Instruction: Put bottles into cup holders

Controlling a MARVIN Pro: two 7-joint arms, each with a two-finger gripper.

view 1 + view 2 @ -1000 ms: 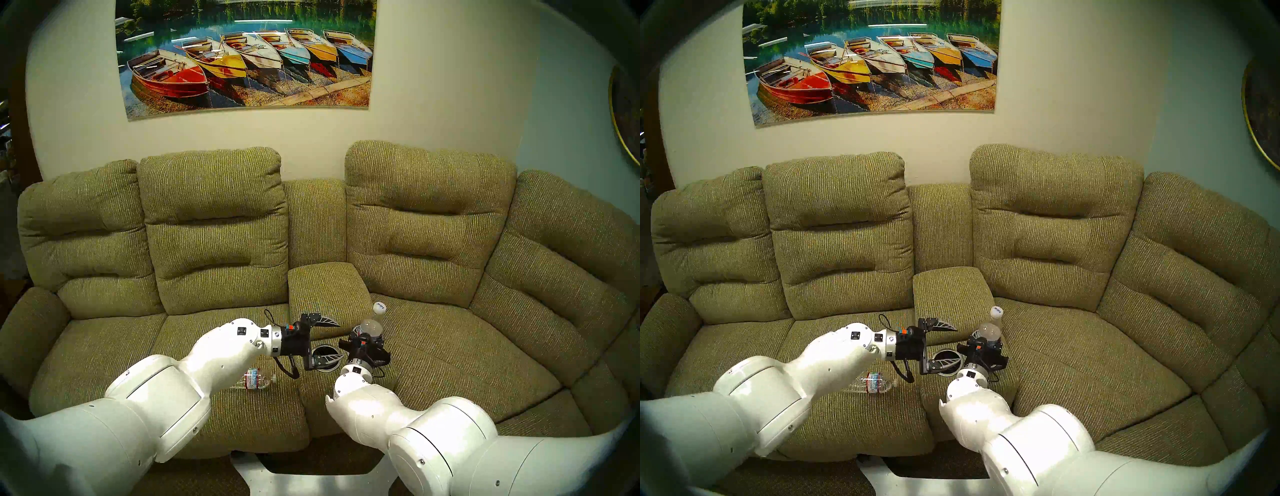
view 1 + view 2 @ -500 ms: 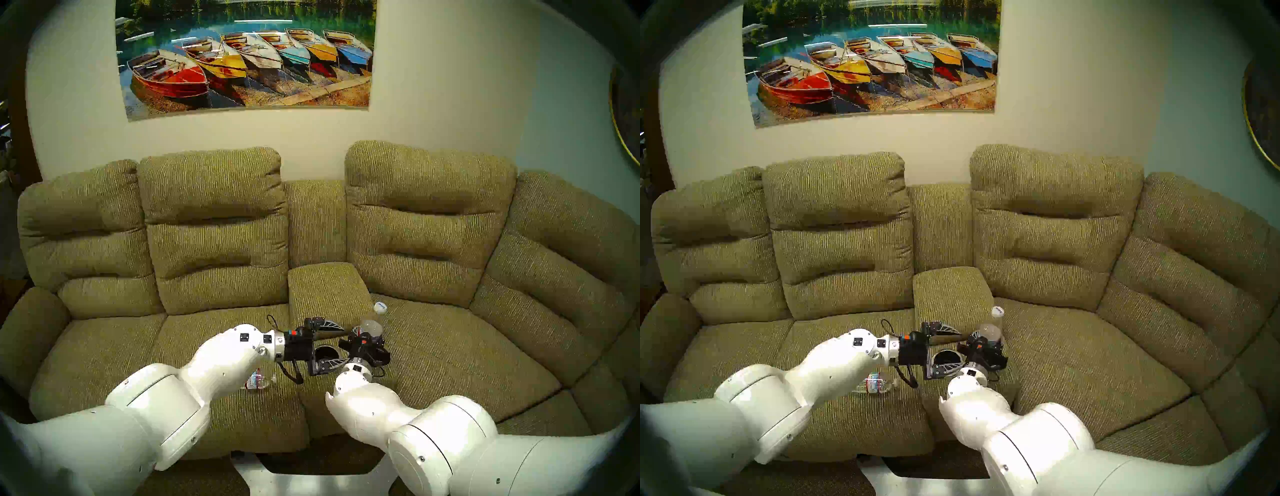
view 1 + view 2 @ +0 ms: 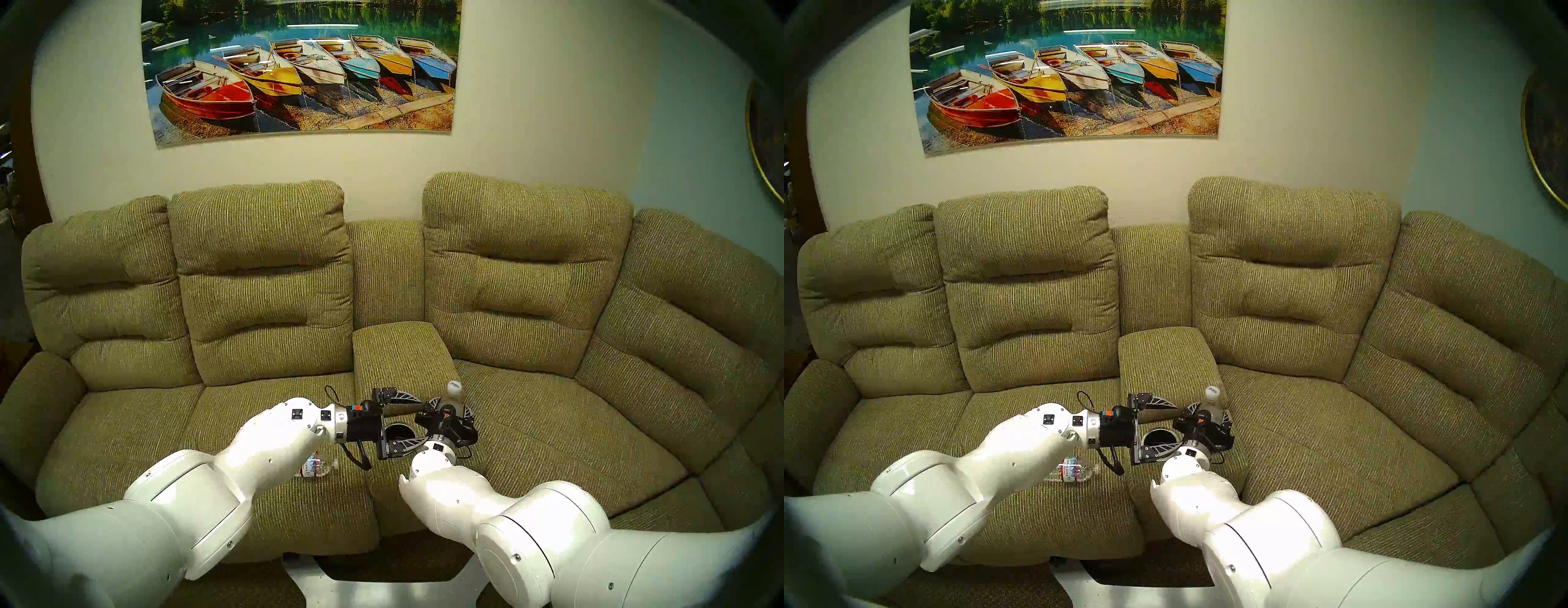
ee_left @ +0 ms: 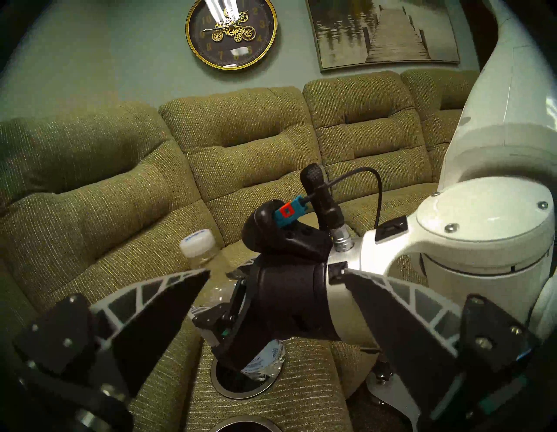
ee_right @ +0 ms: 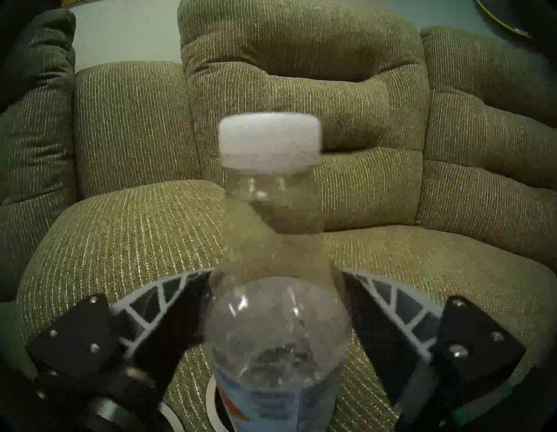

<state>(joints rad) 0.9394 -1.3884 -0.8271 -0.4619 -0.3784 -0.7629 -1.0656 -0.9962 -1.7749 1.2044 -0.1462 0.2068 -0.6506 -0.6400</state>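
A clear bottle (image 5: 277,331) with a white cap (image 3: 454,387) stands upright with its base in the right cup holder (image 4: 250,389). My right gripper (image 5: 277,273) is open, one finger on each side of the bottle's shoulder and just off it. The left cup holder (image 3: 399,431) is an empty silver-rimmed well. My left gripper (image 3: 422,419) hangs open above it, its fingers reaching towards the right wrist. A second bottle (image 3: 1074,469) with a red-white-blue label lies on its side on the seat cushion, partly hidden under my left forearm.
Both holders sit in the sofa's centre console (image 3: 399,352), between two olive seat cushions. The console's padded armrest rises just behind them. My two wrists are close together over the console.
The right gripper has opened and the bottle it held has dropped lower into the right holder. The left gripper has hardly moved over the left holder.
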